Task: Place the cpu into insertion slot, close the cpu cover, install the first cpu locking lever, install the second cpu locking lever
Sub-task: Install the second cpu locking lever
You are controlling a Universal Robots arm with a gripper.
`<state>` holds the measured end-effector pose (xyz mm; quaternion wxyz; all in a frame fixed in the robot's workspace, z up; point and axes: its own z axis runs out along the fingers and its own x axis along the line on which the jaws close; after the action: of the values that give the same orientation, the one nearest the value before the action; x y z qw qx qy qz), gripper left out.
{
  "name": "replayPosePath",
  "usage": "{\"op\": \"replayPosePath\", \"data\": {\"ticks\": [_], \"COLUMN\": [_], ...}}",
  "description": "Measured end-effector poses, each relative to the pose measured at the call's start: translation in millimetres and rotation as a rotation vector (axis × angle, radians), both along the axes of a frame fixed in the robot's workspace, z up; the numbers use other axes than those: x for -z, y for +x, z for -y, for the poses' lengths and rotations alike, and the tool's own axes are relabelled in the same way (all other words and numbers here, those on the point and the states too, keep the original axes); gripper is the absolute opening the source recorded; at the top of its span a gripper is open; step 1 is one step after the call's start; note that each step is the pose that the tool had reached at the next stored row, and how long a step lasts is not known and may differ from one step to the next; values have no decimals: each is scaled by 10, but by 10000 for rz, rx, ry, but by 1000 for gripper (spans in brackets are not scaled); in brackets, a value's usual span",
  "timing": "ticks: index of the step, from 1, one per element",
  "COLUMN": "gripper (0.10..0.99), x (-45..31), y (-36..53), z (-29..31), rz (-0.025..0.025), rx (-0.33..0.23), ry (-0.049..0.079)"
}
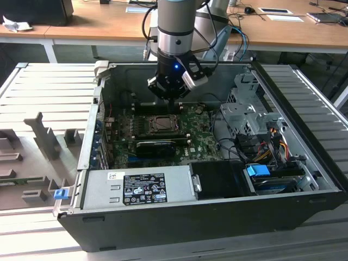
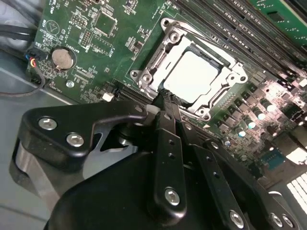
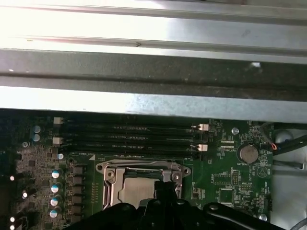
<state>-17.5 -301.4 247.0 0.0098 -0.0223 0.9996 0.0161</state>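
In the exterior view, the arm is reaching down from the top centre of the frame into an open computer case (image 1: pixel 304 163), and its gripper (image 1: pixel 173 99) is hanging just above the insertion slot (image 1: pixel 163 124), which is sitting a little left of centre on the green motherboard (image 1: pixel 204 141). A black expansion card (image 1: pixel 155 145) is lying just below the slot, and a grey power supply (image 1: pixel 136 187) is running along the case's lower left edge.

In the second wrist view, the cpu (image 2: pixel 192 76) is lying flat inside the socket in the upper middle of the frame, its pale metal top facing up. The cpu cover (image 2: pixel 165 57) is lying down around it, framing the chip through its square window. The gripper's fingers (image 2: pixel 169 108) are pressed together with no gap between them and nothing held, their tip sitting at the socket's near edge just beside the chip. A round coin battery (image 2: pixel 63 58) is sitting at the upper left.

In the first wrist view, the socket is showing at the lower centre, with the closed fingertips (image 3: pixel 165 188) overlapping its edge and long memory slots (image 3: pixel 129 136) running across the middle.
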Motion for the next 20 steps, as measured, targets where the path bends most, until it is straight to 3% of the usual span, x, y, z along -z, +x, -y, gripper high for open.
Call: {"op": "replayPosePath", "data": {"ticks": [6,20], "gripper": [106,106], "x": [-77,-62], "y": [0,0], "z": [3,141], "rz": [0,0], "rx": [30,59], "ry": [-9,-14]}}
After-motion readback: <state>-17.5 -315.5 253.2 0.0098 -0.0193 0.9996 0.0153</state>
